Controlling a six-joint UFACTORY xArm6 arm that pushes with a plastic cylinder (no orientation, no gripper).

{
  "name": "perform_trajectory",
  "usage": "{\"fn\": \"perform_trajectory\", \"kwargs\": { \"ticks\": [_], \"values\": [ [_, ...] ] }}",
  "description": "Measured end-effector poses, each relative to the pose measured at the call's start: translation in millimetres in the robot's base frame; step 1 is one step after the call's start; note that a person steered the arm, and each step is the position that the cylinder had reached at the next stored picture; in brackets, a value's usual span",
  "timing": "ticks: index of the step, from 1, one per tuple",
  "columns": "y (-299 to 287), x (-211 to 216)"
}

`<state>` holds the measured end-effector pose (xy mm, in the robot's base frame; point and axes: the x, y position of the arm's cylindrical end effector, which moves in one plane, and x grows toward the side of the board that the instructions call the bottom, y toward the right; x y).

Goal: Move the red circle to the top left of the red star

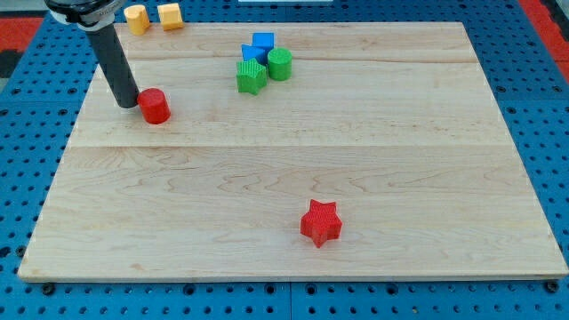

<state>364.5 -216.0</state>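
The red circle (155,106) sits on the wooden board at the view's upper left. The red star (321,222) lies far from it, toward the view's bottom, right of centre. My tip (127,103) is just left of the red circle, touching or nearly touching its left side. The dark rod rises from there toward the view's top left.
A green star (252,76), a green circle (279,64) and a blue block (260,46) cluster near the view's top centre. Two yellow blocks (136,19) (170,15) sit at the board's top left edge. The wooden board (400,151) lies on a blue pegboard.
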Motion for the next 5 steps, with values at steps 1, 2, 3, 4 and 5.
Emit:
{"fn": "perform_trajectory", "kwargs": {
  "ticks": [1, 2, 3, 4, 5],
  "values": [
    [52, 23],
    [134, 77],
    [178, 101],
    [169, 62],
    [177, 13]
  ]
}}
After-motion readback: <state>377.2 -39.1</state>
